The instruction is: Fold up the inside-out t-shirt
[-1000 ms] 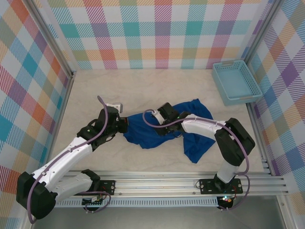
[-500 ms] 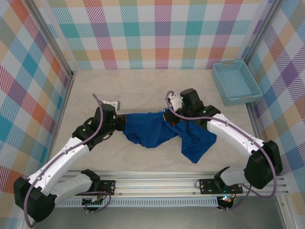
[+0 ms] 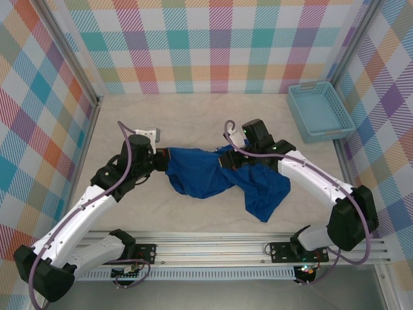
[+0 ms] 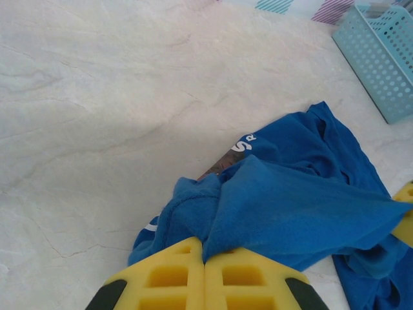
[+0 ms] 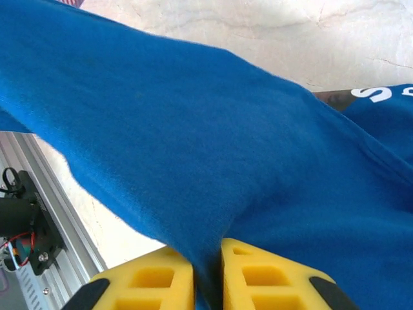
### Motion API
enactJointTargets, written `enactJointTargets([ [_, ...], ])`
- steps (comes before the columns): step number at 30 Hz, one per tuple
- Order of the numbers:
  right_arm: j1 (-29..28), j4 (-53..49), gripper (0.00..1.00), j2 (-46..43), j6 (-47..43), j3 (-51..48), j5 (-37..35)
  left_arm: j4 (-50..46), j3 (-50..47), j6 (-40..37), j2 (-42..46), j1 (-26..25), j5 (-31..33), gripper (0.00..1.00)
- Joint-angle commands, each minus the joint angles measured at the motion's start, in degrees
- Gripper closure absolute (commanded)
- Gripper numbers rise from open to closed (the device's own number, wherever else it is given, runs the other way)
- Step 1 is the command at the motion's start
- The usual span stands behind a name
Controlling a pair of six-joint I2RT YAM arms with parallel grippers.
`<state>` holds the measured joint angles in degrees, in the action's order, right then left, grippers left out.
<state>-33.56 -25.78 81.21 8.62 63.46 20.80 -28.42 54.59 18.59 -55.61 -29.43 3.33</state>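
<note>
Two tools are pinching the t-shirt [image 3: 200,175]: the left tool [image 4: 205,252] is clamping the end farthest from the basket [image 3: 319,115], and the right tool [image 5: 208,258] is clamping a fold nearer it.

From my console the t-shirt [image 3: 206,174] reads as soft, matt knit cloth, limp and creased, with a flat white print [image 4: 244,144]. The table [image 3: 193,119] is smooth and pale, marble-patterned, with a faint sheen. The left gripper [image 4: 205,253] and right gripper [image 5: 206,255] have matt yellow plastic fingers, moulded with hollow pockets. The arm shell [image 3: 90,212] at lower left is glossy white plastic. At upper right, the basket [image 3: 328,135] is perforated light-blue plastic. Along the bottom, the rail [image 3: 213,248] is ribbed bare metal, dully shining. I see matt, check-printed walls [image 3: 213,45].
</note>
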Motion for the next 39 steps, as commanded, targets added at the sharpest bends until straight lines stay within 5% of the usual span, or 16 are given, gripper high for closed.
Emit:
enactJointTargets([
  [1, 0.4, 0.1, 0.79, 1.9, 2.3, 2.3, 0.5, -0.1, 1.7, -0.6, 1.4, 0.7, -1.2, 1.0],
  [10, 0.2, -0.5, 0.86, 3.4, 4.7, 2.3, -8.1, -0.3, 1.8, -0.5, 2.3, 0.8, -1.8, 1.0],
  [19, -10.1, 6.7, 0.44, -2.3, -4.3, -8.9, -21.0, -0.1, 2.1, -0.2, 1.8, 0.8, -2.6, 1.0],
  [23, -13.7, 8.1, 0.39, 1.8, -6.2, -8.8, -29.8, -0.1, 2.4, -0.1, 1.8, 0.8, -2.9, 1.0],
  [25, -14.5, 8.3, 0.45, 3.8, -6.0, -7.7, -35.2, -0.2, 2.5, -0.1, 1.8, 0.8, -3.0, 1.0],
  [27, -14.5, 8.2, 0.64, 4.2, -5.3, -7.1, -39.6, -0.5, 2.5, -0.1, 1.7, 0.8, -2.7, 1.0],
  [30, -14.4, 8.4, 0.8, 0.8, -6.0, -7.8, -40.1, -0.9, 2.4, -0.4, 1.7, 0.8, -1.6, 1.0],
  [35, -11.4, 6.2, 1.0, -7.5, -5.3, -9.6, -29.3, -1.0, 2.1, -0.7, 1.7, 0.9, 0.3, 1.0],
  [39, -6.3, 2.8, 0.97, -12.4, -3.8, -9.1, -14.1, -1.1, 2.0, -0.9, 1.6, 1.0, 1.1, 1.0],
])
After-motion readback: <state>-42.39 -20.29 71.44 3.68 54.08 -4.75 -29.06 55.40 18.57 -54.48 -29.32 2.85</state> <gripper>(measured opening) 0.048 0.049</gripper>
